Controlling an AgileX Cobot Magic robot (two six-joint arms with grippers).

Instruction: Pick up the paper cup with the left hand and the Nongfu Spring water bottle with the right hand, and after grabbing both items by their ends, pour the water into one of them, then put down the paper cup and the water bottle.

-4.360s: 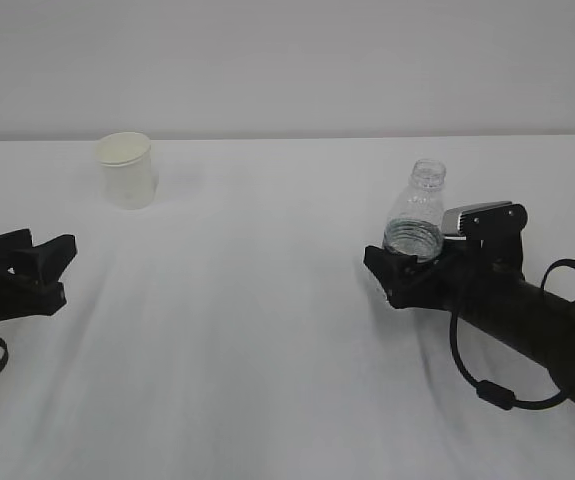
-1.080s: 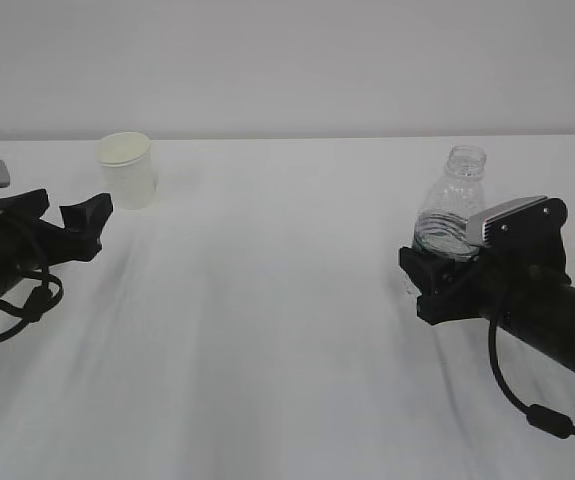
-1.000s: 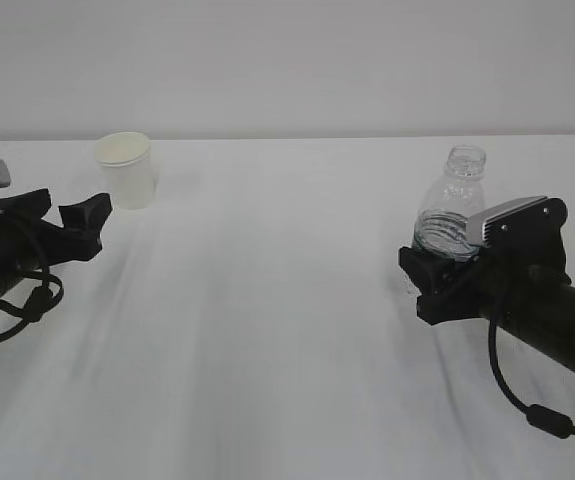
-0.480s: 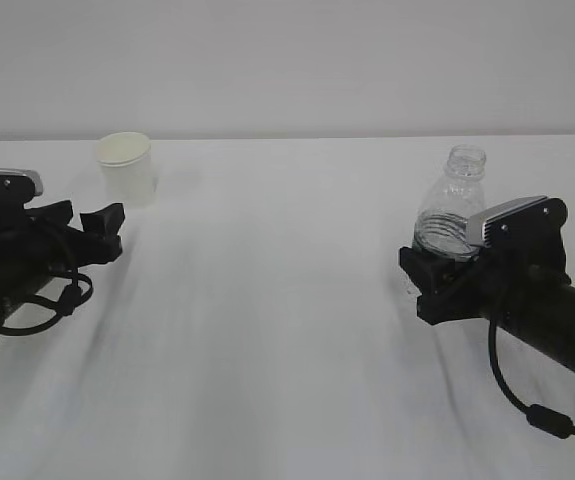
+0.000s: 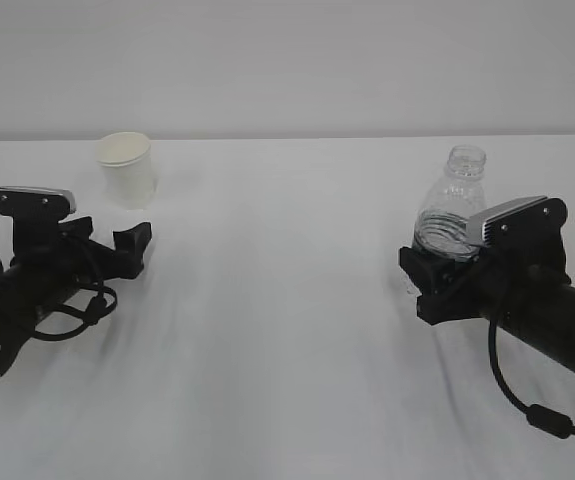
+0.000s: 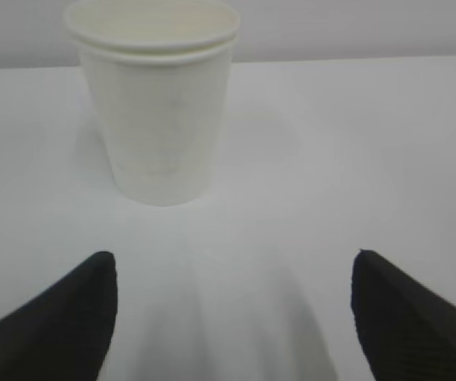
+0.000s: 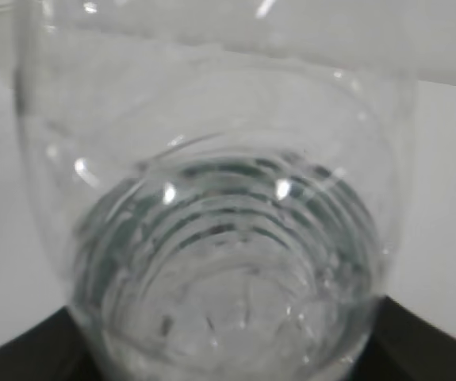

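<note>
The left hand [image 5: 132,243] has advanced toward the paper cup [image 5: 126,168], jaws wide and empty, white table [image 5: 287,330] between; the right hand [image 5: 437,285] clamps the Nongfu Spring water bottle [image 5: 450,212].

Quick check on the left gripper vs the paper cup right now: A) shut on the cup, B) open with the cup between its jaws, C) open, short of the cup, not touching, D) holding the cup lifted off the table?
C: in the left wrist view the left gripper has its jaws wide apart with bare table between them and the paper cup, which stands upright beyond them.
</note>
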